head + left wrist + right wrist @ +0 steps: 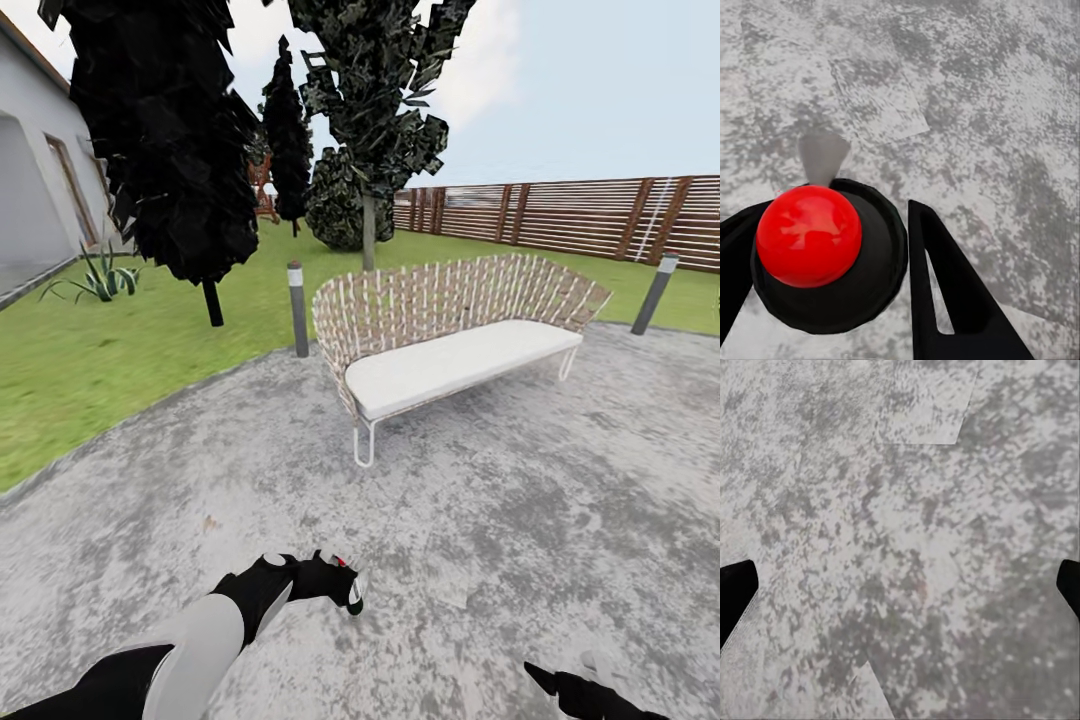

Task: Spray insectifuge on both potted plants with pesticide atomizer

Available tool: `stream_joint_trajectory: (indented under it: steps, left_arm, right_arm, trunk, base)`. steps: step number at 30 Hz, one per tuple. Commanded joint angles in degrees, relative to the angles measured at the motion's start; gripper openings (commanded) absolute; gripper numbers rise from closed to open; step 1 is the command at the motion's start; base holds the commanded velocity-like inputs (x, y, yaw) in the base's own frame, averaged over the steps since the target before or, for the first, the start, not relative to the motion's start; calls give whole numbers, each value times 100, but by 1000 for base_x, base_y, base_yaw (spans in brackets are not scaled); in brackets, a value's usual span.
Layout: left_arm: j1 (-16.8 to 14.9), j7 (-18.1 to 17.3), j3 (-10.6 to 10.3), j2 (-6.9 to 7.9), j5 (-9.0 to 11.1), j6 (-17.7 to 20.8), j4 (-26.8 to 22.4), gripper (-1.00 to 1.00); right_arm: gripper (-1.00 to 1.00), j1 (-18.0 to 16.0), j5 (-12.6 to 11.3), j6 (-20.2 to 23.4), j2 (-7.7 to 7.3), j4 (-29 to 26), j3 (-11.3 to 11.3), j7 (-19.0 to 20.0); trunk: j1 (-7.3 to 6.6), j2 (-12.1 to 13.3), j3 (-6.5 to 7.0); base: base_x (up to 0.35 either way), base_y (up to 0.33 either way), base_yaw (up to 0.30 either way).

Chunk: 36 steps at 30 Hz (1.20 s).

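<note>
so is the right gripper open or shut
Open: the right gripper has its black fingertips at opposite edges, bare grey paving between.

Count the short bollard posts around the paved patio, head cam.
2. One bollard stands at the lawn edge just left of the wicker sofa; the other bollard leans at the paving's far right, before the fence. More may lie out of frame.

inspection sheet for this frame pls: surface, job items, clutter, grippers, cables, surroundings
Surface: grey paving underfoot, lawn beyond.
Job's things: atomizer, black with red top, between the left gripper's fingers; potted plants nothing seen.
Clutter: nothing seen.
Grippers: left gripper shut on atomizer; right gripper open over paving.
Cables: nothing seen.
Surroundings: wicker bench, two bollards, trees, fence, spiky plant by house wall.
</note>
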Motion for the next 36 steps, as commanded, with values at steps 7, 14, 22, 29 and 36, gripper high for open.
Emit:
stream_joint_trajectory:
  steps: [7, 14, 22, 29, 36]
  left_arm:
    - [-2, -20, 51, -2, -59, -8, -6, -100]
    - [-2, -20, 51, -2, -59, -8, -6, -100]
    - [-2, -20, 51, -2, -59, -8, -6, -100]
    - [-2, -20, 50, -2, -59, -8, -6, -100]
    - [-2, -20, 49, -2, -59, -8, -6, -100]
  right_arm:
    - [100, -5, 43, 36, 4, -7, -49, 38]
    - [100, -5, 43, 36, 4, -6, -49, 38]
    - [100, -5, 43, 36, 4, -7, -49, 46]
    - [100, -5, 43, 36, 4, -6, -49, 46]
    - [100, -5, 43, 36, 4, -8, -49, 38]
  trunk:
    - [2, -2, 19]
    - [2, -2, 52]
    - [2, -2, 98]
    - [2, -2, 142]
    - [2, -2, 175]
  base:
    - [336, 0, -176]
    - [336, -11, -232]
    - [317, -135, -226]
    - [268, -214, -214]
    - [227, -249, -143]
